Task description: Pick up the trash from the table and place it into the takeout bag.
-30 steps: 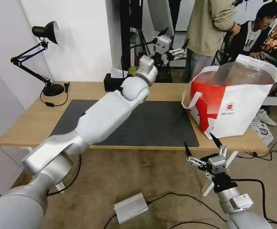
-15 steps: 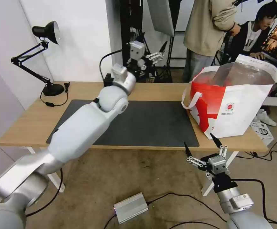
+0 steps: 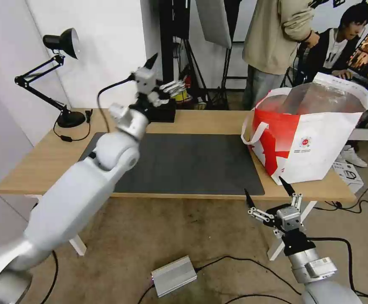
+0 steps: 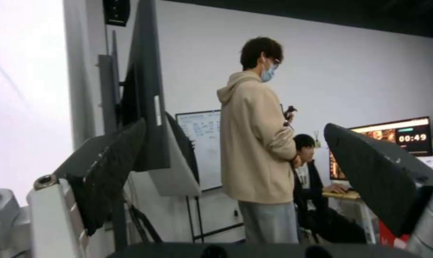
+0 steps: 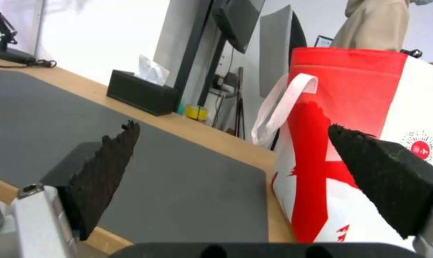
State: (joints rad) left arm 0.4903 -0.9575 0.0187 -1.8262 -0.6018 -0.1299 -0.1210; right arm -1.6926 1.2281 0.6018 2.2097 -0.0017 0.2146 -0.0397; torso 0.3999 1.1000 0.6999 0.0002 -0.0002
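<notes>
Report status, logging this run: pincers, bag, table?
Left pincer open, raised over table's far edge. Right pincer open, parked in front of the near edge. Takeout bag upright at right end, mouth open. Mat bare.

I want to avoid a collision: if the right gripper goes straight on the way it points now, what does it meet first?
Probably the takeout bag. The right gripper, jaws open, sits just in front of the table edge, above table height, pointing toward the bag's red side; depth is unclear.

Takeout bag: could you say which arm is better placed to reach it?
Probably the right: the right gripper hangs open off the table's front edge, near the takeout bag; the left gripper is raised over the table's far side, farther off.
</notes>
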